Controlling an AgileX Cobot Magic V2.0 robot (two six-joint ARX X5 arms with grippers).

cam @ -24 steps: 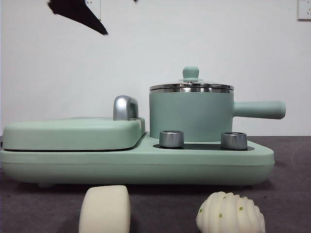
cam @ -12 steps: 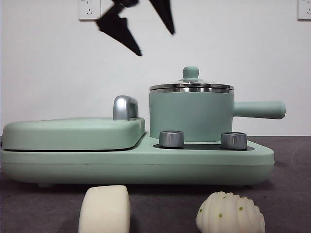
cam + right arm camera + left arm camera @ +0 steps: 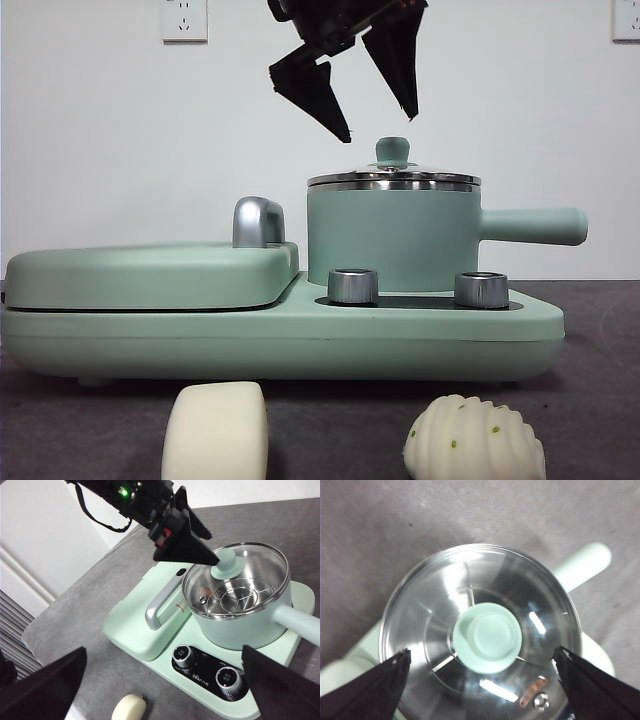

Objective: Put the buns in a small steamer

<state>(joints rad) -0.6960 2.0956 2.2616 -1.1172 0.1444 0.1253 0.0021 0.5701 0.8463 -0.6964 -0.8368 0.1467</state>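
Note:
The small steamer stands on the right half of a mint-green cooker, with its glass lid on and its long handle pointing right. My left gripper hangs open just above the lid's green knob, one jaw on either side of it and neither touching. Two buns lie on the table in front of the cooker: a smooth cream block and a ridged dome with green flecks. My right gripper is open and empty, high above the table. The smooth bun shows below it.
The cooker base carries a flat griddle lid with a chrome handle on its left half. Two steel dials sit in front of the steamer. A white wall stands behind.
My left gripper has come from the upper left, moving right and down, and now hangs over the steamer's lid knob. Buns and steamer have not moved.

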